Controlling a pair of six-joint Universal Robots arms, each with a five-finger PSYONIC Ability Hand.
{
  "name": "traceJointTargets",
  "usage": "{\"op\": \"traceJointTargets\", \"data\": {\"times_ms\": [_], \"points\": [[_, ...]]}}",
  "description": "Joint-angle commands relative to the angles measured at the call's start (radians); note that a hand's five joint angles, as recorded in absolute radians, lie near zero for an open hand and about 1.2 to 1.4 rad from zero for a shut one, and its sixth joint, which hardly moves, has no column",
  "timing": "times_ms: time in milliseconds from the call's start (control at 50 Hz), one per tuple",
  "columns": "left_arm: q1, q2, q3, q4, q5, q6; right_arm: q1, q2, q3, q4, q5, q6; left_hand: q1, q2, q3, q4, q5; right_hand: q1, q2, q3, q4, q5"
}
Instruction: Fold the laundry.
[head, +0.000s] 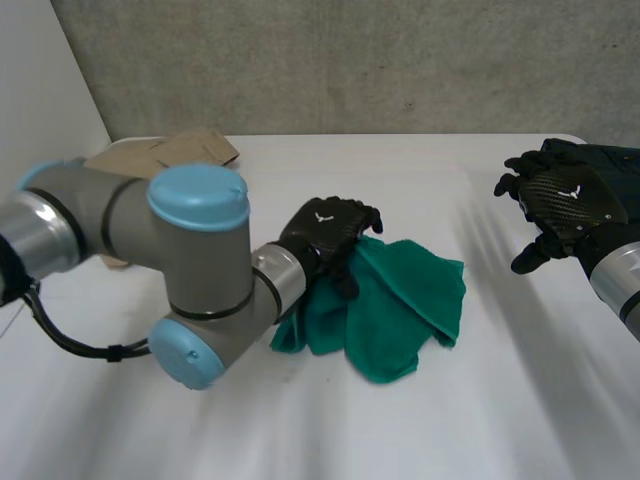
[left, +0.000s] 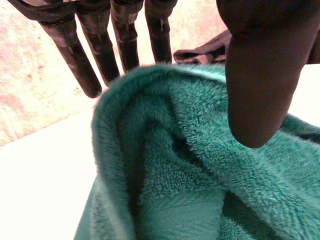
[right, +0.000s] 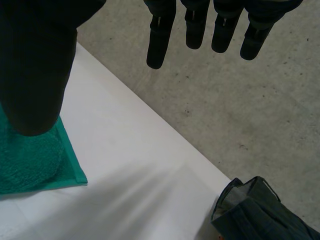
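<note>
A robot's left hand (head: 328, 232) reaches onto the far left edge of a crumpled green towel (head: 405, 300) lying in a heap at the middle of the white bench (head: 500, 410). In the left wrist view its fingers (left: 75, 55) are straight and set apart from the thumb (left: 260, 75), with a raised ridge of the towel standing between them. The ridge is straddled, not visibly clamped.

The right hand (head: 560, 200) hovers well to the right of the towel, fingers spread and holding nothing. It sits in front of a dark garment (right: 265, 210) bunched at the bench's far right corner. A flat piece of cardboard (head: 170, 150) lies at the far left.

The folding appears to be at its opening step: the towel is bunched rather than laid flat, and no neat fold shows. The left hand looks poised to take hold of the edge. The next move would call for closing thumb and fingers on that ridge. The right hand would then need to come across to a second corner, so the cloth can be drawn out flat before any fold is made.
</note>
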Motion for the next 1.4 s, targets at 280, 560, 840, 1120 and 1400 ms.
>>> {"op": "traceJointTargets", "data": {"times_ms": [280, 560, 840, 1120, 1400], "points": [[0.136, 0.279, -0.356, -0.023, -0.136, -0.159, -0.011, 0.084, -0.082, 0.532, -0.047, 0.089, -0.11, -0.12, -0.123, -0.108, -0.105, -0.255, 0.067, 0.068, 0.066, 0.055], [0.133, 0.036, -0.177, -0.015, -0.122, -0.343, 0.033, 0.195, -0.009, 0.244, -0.047, 0.34, 0.086, 0.076, 0.074, 0.089, 0.091, -0.287, 0.034, 0.036, 0.034, 0.023], [0.139, -0.019, -0.126, -0.012, -0.059, -0.398, 0.162, 0.311, -0.06, 0.113, 0.047, 0.39, 0.955, 0.945, 0.943, 0.958, 0.96, -0.025, 0.297, 0.299, 0.297, 0.286], [0.144, 0.024, -0.143, -0.024, -0.059, -0.389, 0.204, 0.348, -0.083, -0.002, 0.159, 0.364, 0.955, 0.945, 0.943, 0.958, 0.96, 0.856, 1.178, 1.179, 1.177, 1.166], [0.187, 0.318, -0.184, -0.122, -0.058, -0.178, 0.178, 0.052, -0.126, -0.033, 0.145, 0.249, 0.955, 0.945, 0.943, 0.958, 0.96, 0.859, 1.181, 1.182, 1.181, 1.17]]}}
